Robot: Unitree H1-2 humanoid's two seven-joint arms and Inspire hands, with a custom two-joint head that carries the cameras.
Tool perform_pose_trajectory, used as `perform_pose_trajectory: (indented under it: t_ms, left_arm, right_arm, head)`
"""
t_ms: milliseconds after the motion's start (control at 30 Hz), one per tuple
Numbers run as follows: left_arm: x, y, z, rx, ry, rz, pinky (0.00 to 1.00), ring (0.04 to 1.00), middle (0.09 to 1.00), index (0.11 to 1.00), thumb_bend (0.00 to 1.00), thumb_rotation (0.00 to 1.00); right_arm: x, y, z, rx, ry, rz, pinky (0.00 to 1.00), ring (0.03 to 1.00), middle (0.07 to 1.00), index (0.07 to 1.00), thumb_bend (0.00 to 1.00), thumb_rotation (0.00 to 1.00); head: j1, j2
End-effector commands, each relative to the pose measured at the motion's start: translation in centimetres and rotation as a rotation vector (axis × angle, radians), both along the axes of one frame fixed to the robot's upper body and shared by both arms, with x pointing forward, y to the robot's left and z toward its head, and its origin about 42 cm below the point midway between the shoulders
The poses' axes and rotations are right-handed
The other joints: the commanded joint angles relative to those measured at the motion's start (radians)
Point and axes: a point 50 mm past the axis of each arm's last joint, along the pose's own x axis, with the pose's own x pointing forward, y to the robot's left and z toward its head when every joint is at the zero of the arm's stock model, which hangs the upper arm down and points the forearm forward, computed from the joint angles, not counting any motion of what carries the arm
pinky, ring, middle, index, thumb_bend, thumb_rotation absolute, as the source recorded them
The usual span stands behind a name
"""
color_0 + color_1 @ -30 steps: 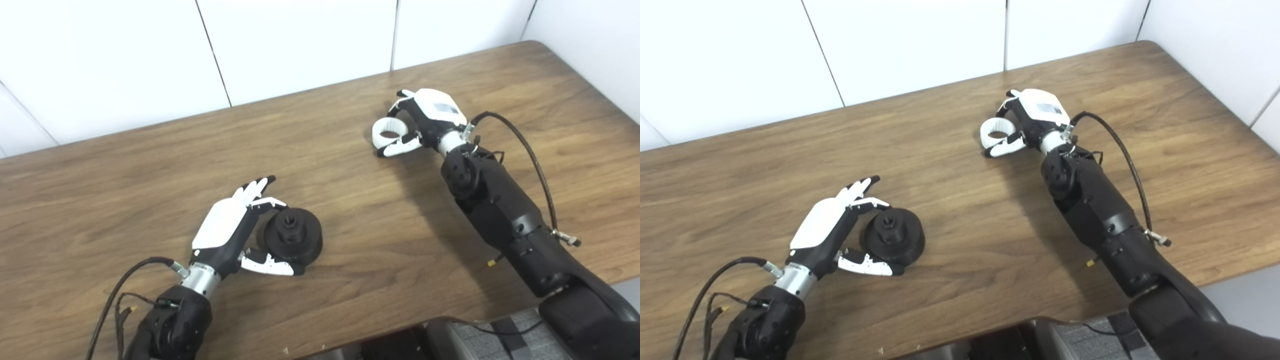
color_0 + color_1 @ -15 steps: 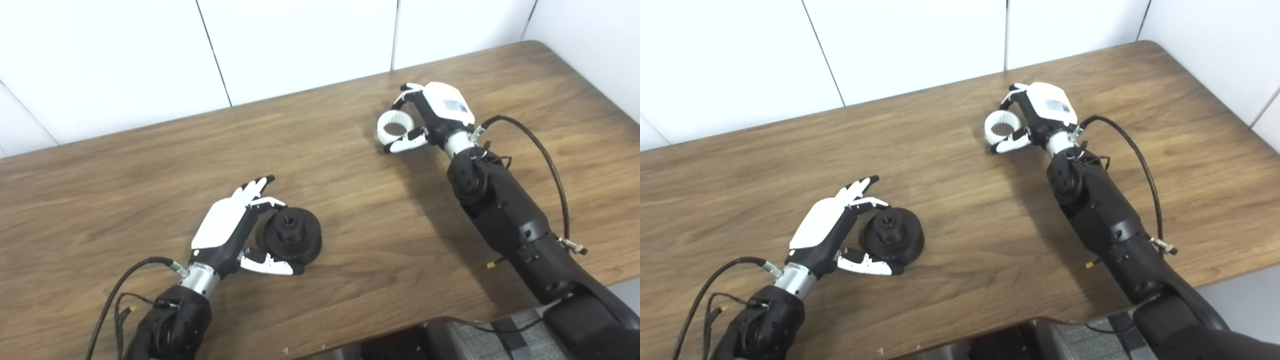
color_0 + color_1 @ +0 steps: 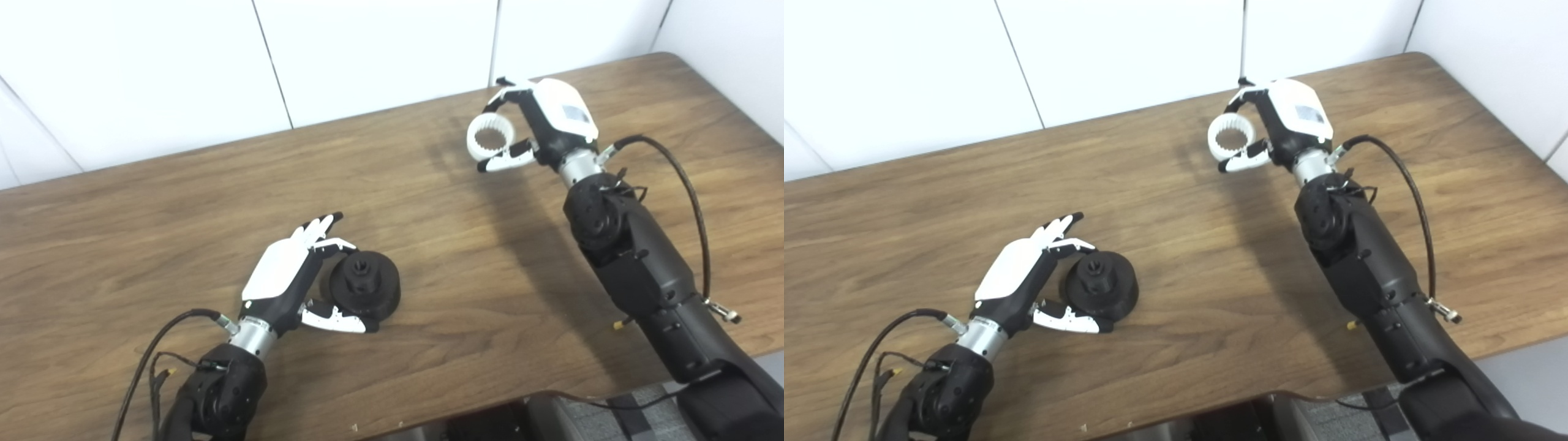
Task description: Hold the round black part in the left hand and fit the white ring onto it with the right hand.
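The round black part (image 3: 365,286) rests on the wooden table (image 3: 184,202), front left of centre, its hub facing up. My left hand (image 3: 283,275) is cupped against its left side. The fingers are spread over the rim and the thumb lies along the front edge, without closing on it. The white ring (image 3: 490,136), toothed on the inside, hangs above the far right of the table. My right hand (image 3: 551,122) is shut on it, pinching it between thumb and fingers. A shadow lies on the wood below the ring.
A white panelled wall (image 3: 1127,55) runs right behind the table's far edge. The rounded far right corner of the table (image 3: 1421,61) is close to my right hand. Cables loop off both forearms. A grey mat (image 3: 612,422) shows below the front edge.
My right hand has risen off the table with the white ring, moving up and slightly away. The left hand and black part have stayed put. The camera has shifted a little.
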Motion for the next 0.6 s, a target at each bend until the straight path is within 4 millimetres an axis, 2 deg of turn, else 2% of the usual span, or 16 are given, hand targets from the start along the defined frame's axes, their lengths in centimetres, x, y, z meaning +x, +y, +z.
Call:
perform_pose_trajectory:
  t_ms: [0,200,267,333,433,567]
  left_arm:
    - [0.7,-0.1,1.3,0.01,-0.039,-0.002,1.0,1.0,1.0,0.613,0.98,0.41]
    - [1.0,-0.2,1.5,0.005,-0.039,0.004,1.0,1.0,1.0,0.61,0.99,0.37]
    - [1.1,-0.3,1.6,0.004,-0.041,0.003,1.0,1.0,1.0,0.609,0.98,0.37]
    - [1.2,-0.7,1.6,0.002,-0.042,0.002,1.0,1.0,1.0,0.609,0.98,0.36]
    - [1.3,-1.5,1.7,0.011,-0.045,0.0,1.0,1.0,1.0,0.611,0.98,0.4]
    - [1.5,-2.1,1.8,0.013,-0.048,0.007,1.0,1.0,1.0,0.608,0.98,0.42]
  right_arm:
    - [0.0,0.0,3.6,-0.016,-0.119,0.031,0.88,0.866,0.88,0.492,0.52,0.15]
    - [-1.0,0.7,5.3,-0.008,-0.159,0.066,0.91,0.881,0.892,0.493,0.52,0.16]
    - [-1.3,0.8,5.4,-0.009,-0.161,0.073,0.91,0.882,0.892,0.493,0.52,0.16]
    - [-1.4,0.5,5.4,-0.015,-0.167,0.08,0.89,0.88,0.891,0.493,0.52,0.16]
    - [-1.7,0.1,5.2,-0.019,-0.176,0.097,0.86,0.866,0.881,0.493,0.52,0.15]
    - [-1.9,-0.2,4.6,-0.001,-0.173,0.114,0.82,0.847,0.868,0.492,0.52,0.15]
  head:
    - [-0.001,0.0]
    - [0.007,0.002]
    - [0.036,0.007]
    - [0.113,0.015]
    - [0.17,0.025]
    - [0.188,0.029]
